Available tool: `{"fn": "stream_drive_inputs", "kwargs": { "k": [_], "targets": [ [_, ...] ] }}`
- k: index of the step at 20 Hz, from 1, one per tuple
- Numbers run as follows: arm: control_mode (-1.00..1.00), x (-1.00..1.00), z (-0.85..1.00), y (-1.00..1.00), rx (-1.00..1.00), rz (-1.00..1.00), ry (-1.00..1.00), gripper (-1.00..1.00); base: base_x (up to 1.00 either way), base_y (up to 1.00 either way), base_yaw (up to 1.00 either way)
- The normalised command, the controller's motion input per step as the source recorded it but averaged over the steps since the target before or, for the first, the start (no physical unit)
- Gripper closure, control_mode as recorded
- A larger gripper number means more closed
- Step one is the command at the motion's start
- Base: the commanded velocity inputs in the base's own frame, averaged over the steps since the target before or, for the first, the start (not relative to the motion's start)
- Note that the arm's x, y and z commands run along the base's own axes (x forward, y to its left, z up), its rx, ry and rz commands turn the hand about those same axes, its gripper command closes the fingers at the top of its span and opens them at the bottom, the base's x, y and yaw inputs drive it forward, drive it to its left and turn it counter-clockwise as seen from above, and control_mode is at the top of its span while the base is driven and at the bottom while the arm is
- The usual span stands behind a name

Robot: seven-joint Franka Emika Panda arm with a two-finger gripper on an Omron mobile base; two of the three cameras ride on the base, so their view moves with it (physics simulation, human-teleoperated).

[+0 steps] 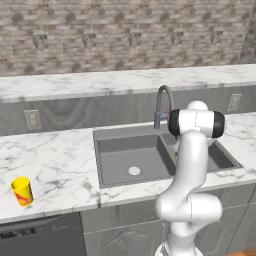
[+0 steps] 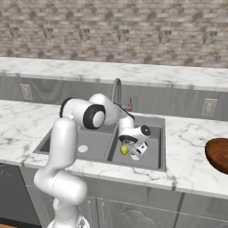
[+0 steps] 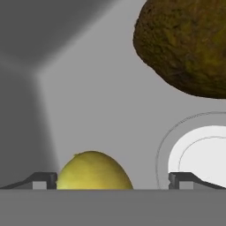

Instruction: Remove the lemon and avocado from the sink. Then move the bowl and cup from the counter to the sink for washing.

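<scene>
Down in the right basin of the sink (image 2: pixel 153 165), hand (image 2: pixel 133 153) with fingers spread wide, nothing pinched. Lemon (image 3: pixel 93 171) lying on the basin floor between the two fingertips (image 3: pixel 44 180), apparently not yet touched. Beside it, white drain (image 3: pixel 201 154); farther on, avocado (image 3: pixel 185 44), near but apart from the lemon. First step in hand: fetching out the lemon. Next move, probably: settle lower, press fingers onto the fruit, lift clear of the basin. Bowl (image 2: pixel 218 153) waiting at the worktop's right edge; cup (image 1: pixel 22 191) near the left front edge.
</scene>
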Motion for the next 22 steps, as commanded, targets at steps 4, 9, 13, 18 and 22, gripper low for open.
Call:
{"fn": "stream_drive_inputs", "kwargs": {
  "k": [4,9,13,18,22],
  "targets": [
    [-1.00,0.00,0.00,0.01,0.05,0.00,0.00,-1.00,0.00,0.00,0.00],
    [-1.00,0.00,0.00,0.00,0.06,0.00,0.01,-1.00,0.00,0.00,0.00],
    [-1.00,-0.04,0.00,0.00,0.05,0.00,0.03,-1.00,0.00,0.00,0.00],
    [-1.00,-0.04,0.00,0.00,0.03,0.00,0.03,-1.00,0.00,0.00,0.00],
    [-1.00,-0.03,0.04,0.02,0.04,0.00,0.01,-1.00,0.00,0.00,0.00]
  ]
}}
